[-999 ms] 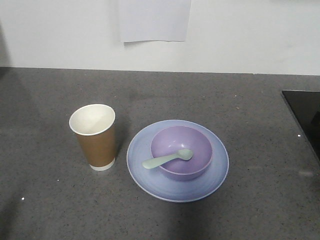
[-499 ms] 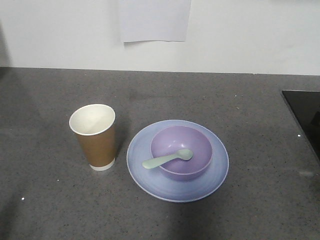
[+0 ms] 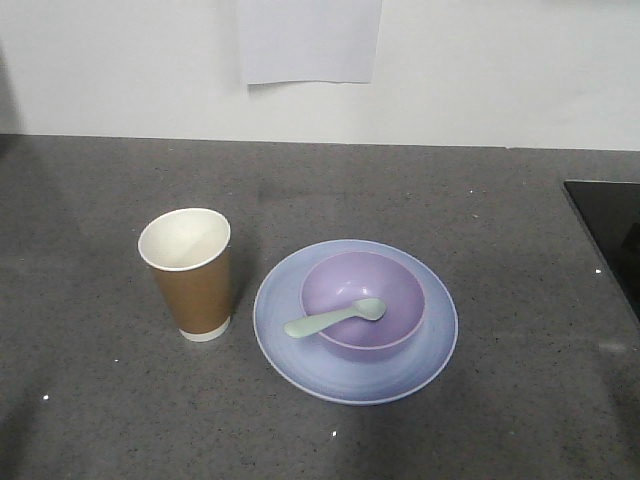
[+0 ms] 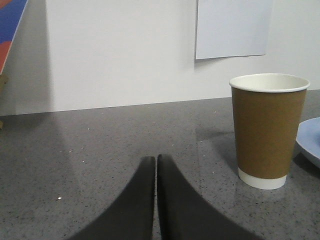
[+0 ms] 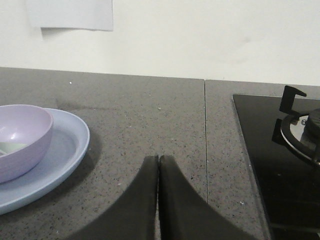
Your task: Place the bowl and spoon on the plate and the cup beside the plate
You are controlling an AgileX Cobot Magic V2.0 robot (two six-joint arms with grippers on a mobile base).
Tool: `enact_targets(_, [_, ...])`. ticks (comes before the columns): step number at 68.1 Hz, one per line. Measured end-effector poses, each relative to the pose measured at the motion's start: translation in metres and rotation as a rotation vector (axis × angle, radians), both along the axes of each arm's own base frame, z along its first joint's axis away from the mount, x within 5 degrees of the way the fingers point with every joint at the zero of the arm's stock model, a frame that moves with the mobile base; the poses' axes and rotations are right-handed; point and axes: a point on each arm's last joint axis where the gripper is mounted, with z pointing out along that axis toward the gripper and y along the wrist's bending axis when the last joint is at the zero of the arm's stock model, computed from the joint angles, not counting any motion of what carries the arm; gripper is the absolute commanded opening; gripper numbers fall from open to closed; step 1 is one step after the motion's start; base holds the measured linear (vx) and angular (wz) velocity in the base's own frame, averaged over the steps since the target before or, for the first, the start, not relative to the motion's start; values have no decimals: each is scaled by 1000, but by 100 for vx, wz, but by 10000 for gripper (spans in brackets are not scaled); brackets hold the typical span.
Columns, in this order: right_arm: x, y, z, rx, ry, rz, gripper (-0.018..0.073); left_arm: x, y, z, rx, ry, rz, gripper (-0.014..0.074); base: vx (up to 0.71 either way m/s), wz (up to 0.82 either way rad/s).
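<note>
The pale blue plate (image 3: 290, 330) lies on the grey counter, with the purple bowl (image 3: 385, 290) standing in its middle. The mint-green spoon (image 3: 330, 320) rests in the bowl, handle over the left rim. Just left of the plate stands the brown paper cup (image 3: 195, 290), upright. In the left wrist view my left gripper (image 4: 156, 160) is shut and empty, low over the counter, left of the cup (image 4: 267, 135). In the right wrist view my right gripper (image 5: 158, 159) is shut and empty, to the right of the plate (image 5: 65, 150) and bowl (image 5: 22, 137).
A black hob (image 3: 610, 230) with a pan support (image 5: 295, 120) lies at the counter's right end. A white wall with a taped sheet of paper (image 3: 308, 40) closes the back. A counter seam (image 5: 205, 130) runs just right of my right gripper.
</note>
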Motion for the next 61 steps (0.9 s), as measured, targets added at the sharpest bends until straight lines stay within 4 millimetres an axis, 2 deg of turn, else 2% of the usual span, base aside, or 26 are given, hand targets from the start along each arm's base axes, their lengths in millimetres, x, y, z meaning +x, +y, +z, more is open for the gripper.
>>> enact_targets(20, [-8,0,-29,11,-98,3,-11,0,0,0,0,1,0,-6,0,0])
enact_targets(37, [-8,0,-23,0,-174,7,-11,0,0,0,0,1,0,-6,0,0])
enact_targets(61, [-8,0,-22,-8,-185,7,-11,0,0,0,0,1,0,-6,0,0])
